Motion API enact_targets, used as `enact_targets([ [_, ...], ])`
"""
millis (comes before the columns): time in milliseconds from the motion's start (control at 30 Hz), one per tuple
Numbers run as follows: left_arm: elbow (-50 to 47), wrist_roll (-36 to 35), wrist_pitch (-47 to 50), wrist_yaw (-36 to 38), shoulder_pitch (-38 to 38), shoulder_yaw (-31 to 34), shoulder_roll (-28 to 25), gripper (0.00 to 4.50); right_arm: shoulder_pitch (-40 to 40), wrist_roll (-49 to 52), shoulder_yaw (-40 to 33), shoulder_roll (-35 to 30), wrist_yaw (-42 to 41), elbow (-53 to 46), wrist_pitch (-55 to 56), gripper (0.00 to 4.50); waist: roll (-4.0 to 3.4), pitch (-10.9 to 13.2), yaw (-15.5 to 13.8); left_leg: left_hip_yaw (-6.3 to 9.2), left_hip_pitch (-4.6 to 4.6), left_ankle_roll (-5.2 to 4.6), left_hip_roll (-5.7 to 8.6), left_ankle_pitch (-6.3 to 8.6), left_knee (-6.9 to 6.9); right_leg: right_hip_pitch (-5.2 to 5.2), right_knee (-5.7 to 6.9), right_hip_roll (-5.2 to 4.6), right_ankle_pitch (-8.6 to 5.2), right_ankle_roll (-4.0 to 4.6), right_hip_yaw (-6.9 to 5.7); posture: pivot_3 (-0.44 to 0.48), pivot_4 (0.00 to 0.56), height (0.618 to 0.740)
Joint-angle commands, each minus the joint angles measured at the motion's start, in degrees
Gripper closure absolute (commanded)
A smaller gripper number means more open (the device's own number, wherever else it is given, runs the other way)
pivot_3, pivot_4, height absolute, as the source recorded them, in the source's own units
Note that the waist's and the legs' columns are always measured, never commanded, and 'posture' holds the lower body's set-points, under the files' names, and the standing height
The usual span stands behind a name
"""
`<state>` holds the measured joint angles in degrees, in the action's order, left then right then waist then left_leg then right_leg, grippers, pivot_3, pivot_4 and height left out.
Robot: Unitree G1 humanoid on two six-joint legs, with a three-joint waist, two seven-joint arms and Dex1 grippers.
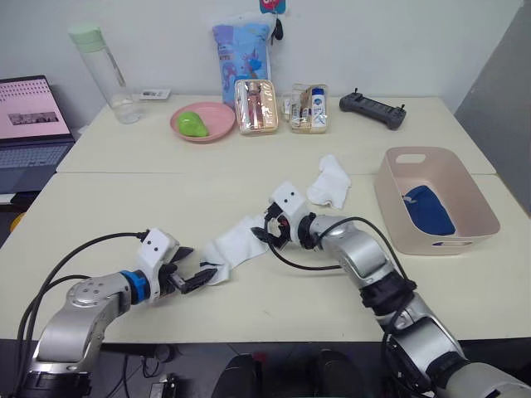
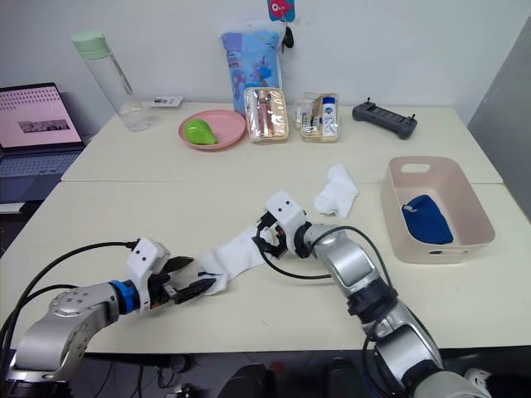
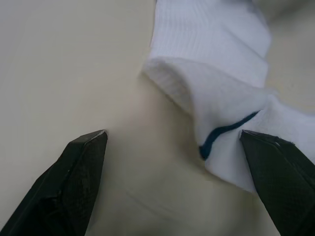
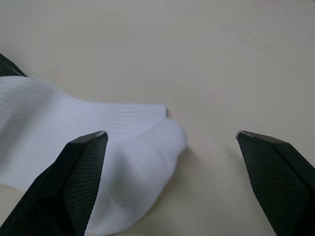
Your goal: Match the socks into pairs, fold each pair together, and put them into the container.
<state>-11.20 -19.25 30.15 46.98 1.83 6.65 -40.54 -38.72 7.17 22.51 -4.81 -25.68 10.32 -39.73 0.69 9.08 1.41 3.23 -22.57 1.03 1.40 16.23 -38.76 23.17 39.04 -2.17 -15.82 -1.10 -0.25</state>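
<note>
Left eye view: one white sock (image 1: 236,246) lies stretched on the desk (image 1: 124,207) between the left end effector (image 1: 192,278) and the right end effector (image 1: 270,232), a second white sock (image 1: 330,182) rests crumpled beyond, and a blue sock (image 1: 428,209) already sits in the container (image 1: 477,199). Left wrist view: the fingers (image 3: 78,177) stand wide apart, holding nothing, one touching the cuff with its dark mark; closing here may catch a single layer or miss. Right wrist view: those fingers (image 4: 74,182) are also spread and empty over the toe, so a shallow pinch could drag the sock rather than lift it.
</note>
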Motion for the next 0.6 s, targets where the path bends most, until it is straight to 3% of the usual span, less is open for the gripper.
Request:
enact_targets([
  [33, 2.71, 3.19, -1.39, 2.31, 2.84, -6.09, -0.67, 0.68, -1.42, -1.38, -0.32, 0.76, -0.79, 1.38, 2.54, 0.67, -0.06, -0.03, 0.02, 0.0, 0.0, 0.0, 0.0, 0.0, 0.0, 0.0, 0.0, 0.0, 0.0, 0.0, 0.01, 0.0, 0.15, 0.733],
  [267, 0.92, 2.91, -1.4, 2.24, 5.38, -6.43, -0.66, 2.81, -0.8, -2.73, -0.61, 1.5, -1.51, 1.56, 3.53, 3.18, -0.37, -0.26, 0.22, -0.13, 0.16, -0.01, 0.0, 0.01, 0.08, -0.03, -0.01, 0.02, -0.01, -0.01, 0.16, 0.0, 0.15, 0.733],
  [367, 0.14, 0.19, 0.98, 3.92, 4.49, -2.24, -3.29, 3.83, 0.58, -2.68, -1.76, 0.66, -1.22, -1.54, 3.54, 4.33, -0.37, -0.26, 0.23, -0.16, 0.18, -0.02, 0.0, 0.01, 0.09, -0.04, -0.01, 0.02, -0.01, -0.01, 0.19, 0.0, 0.15, 0.733],
  [433, 0.19, -1.96, 2.59, 5.18, 3.13, 0.31, -5.06, 4.45, 1.77, -2.57, -2.59, -0.11, -1.02, -3.85, 2.96, 4.5, -0.35, -0.26, 0.37, -0.15, 0.17, -0.02, -0.04, 0.01, 0.09, -0.03, -0.01, 0.05, -0.01, -0.01, 0.19, 0.0, 0.15, 0.733],
  [600, 0.53, -7.01, 7.05, 11.35, -2.11, 2.04, -11.08, 4.49, 7.26, -1.35, -5.08, -2.66, -0.71, -13.9, -1.23, 4.5, -0.21, -0.15, 0.46, -0.13, 0.14, -0.02, -0.1, 0.01, 0.1, 0.01, 0.02, 0.14, -0.01, -0.01, 0.16, 0.0, 0.15, 0.733],
])
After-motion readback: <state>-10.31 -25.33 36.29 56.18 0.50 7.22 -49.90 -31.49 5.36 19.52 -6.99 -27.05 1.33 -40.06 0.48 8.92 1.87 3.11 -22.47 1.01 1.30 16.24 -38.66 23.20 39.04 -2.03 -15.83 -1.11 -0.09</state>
